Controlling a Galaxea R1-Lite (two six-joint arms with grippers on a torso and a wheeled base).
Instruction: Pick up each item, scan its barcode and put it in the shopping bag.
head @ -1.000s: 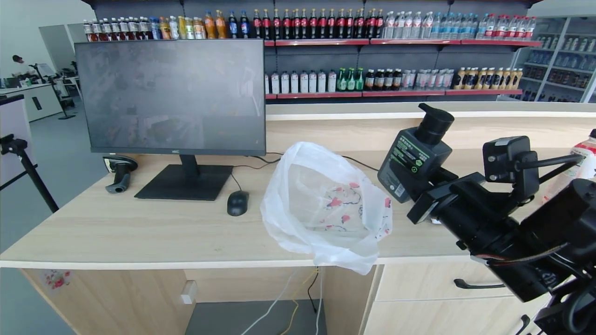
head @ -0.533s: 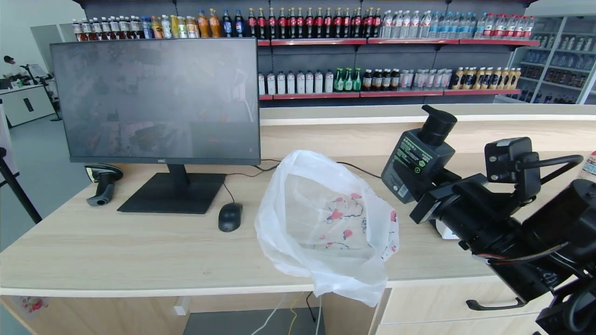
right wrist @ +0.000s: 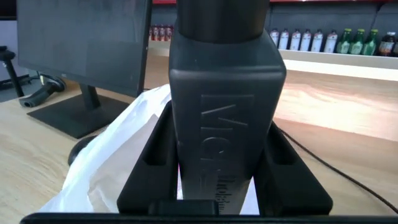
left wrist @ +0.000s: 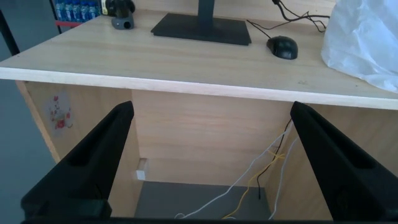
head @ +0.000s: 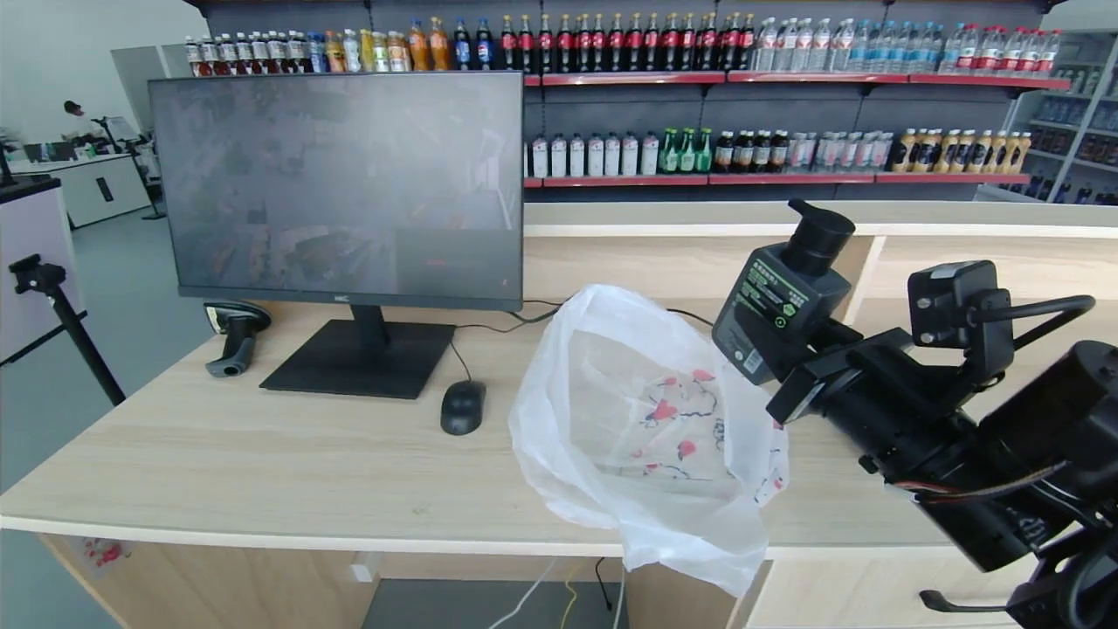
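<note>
Right gripper (head: 814, 348) jaws clamped on the dark pump bottle (head: 776, 316), held tilted over the counter (head: 262, 454). Left gripper (left wrist: 211, 165) jaws wide apart, empty, low before the counter's front. Bag (head: 646, 428), at 8 o'clock of the bottle, is slack and overhangs the edge, so a drop on its rim could drag it off; the scanner (head: 231, 336) is far off at 9 o'clock, and the bottle may pivot on that carry.

Counter (head: 262, 463): pale wood grain, smooth, matt; probably laminate, hard to tell from here.
Bag (head: 651, 428), 3 o'clock of mouse (head: 462, 407): thin translucent white plastic film, crinkled, slight sheen, red print.
Mouse: black plastic, soft gloss.
Bottle (head: 777, 319), 1 o'clock of bag: dark grey matt plastic, raised lettering on one face, printed label on another.
Right gripper (head: 799, 367): black, matt.
Monitor (head: 336, 183): dark screen, matt, dim reflections.
</note>
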